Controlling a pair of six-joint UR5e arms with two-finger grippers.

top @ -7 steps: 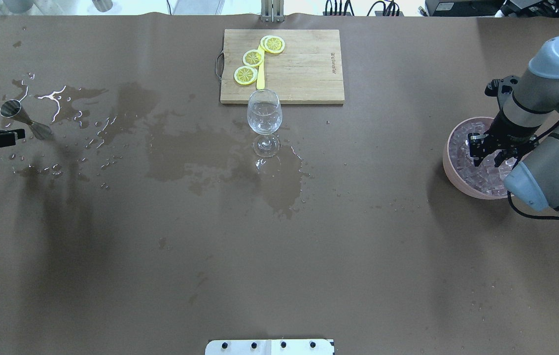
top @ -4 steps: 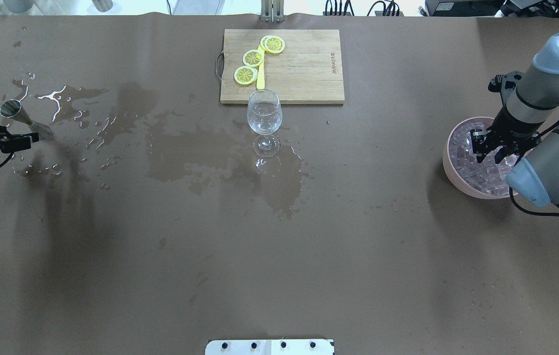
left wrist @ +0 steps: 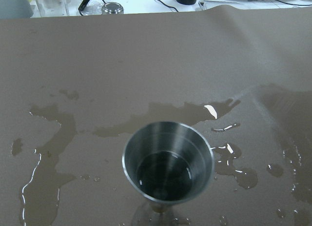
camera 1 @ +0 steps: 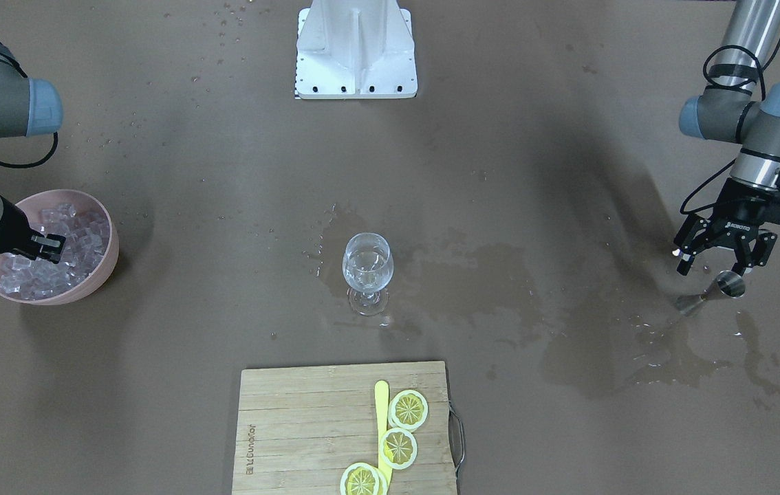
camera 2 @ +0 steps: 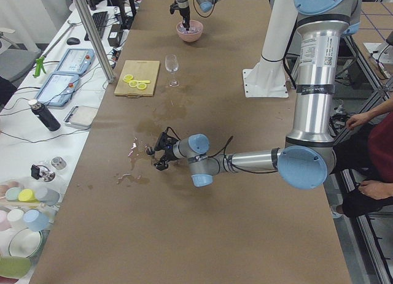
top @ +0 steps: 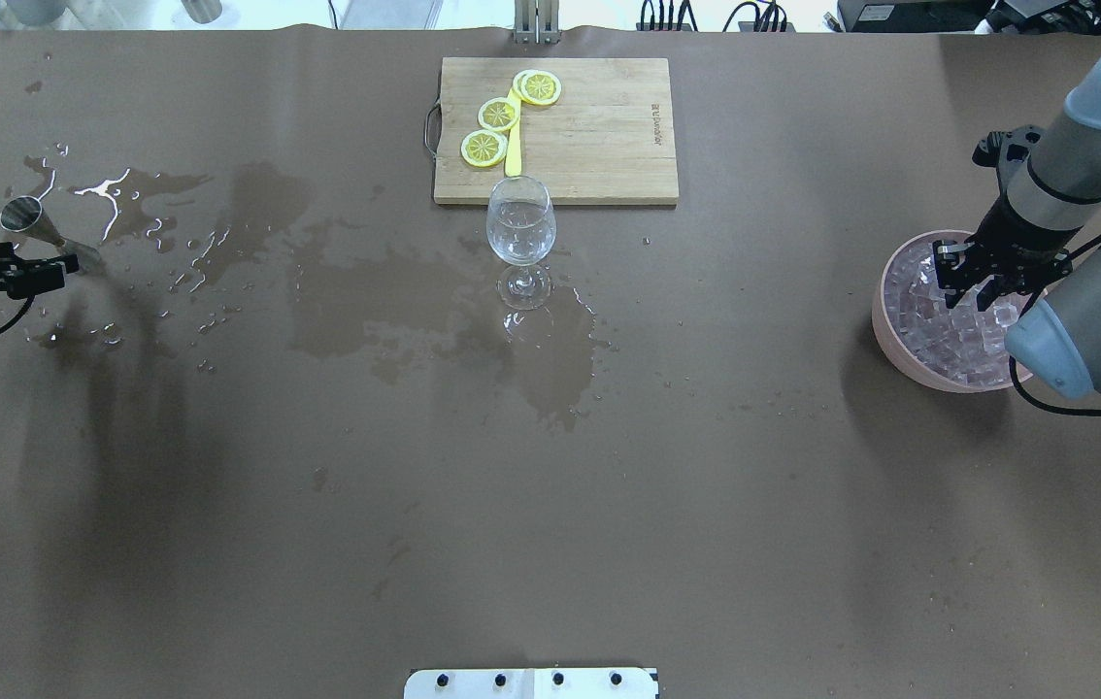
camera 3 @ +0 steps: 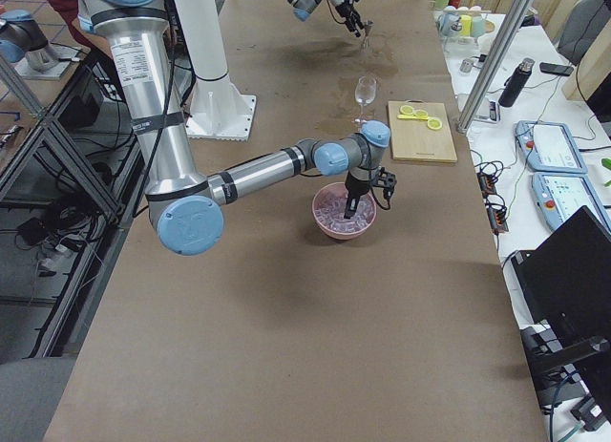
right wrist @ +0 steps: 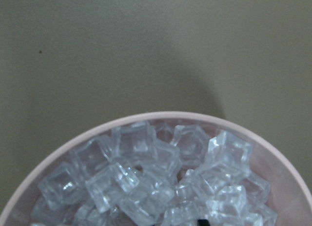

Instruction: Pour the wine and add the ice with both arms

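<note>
Exterior front-facing: we log the left gripper (camera 1: 712, 265), jaws spread, just above the steel jigger (camera 1: 728, 284) of wine (left wrist: 165, 179); the right gripper (top: 976, 294), grip unreadable, over ice (top: 939, 330) in the pink bowl (top: 879, 311).

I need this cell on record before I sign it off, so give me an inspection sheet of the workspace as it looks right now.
Surface: brown-covered table, wet stains around the wine glass and by the jigger.
Job's things: wine glass upright mid-table; steel jigger upright; a little clear wine in both; ice heaped in the pink bowl.
Clutter: cutting board with lemon slices and a yellow stick.
Hands: left hand open, close to the jigger, not gripping it; right hand down over the ice, open or shut unclear.
Cables: black cable looping off each arm.
Surroundings: white base; side bench with a bottle; person at the table's side.
</note>
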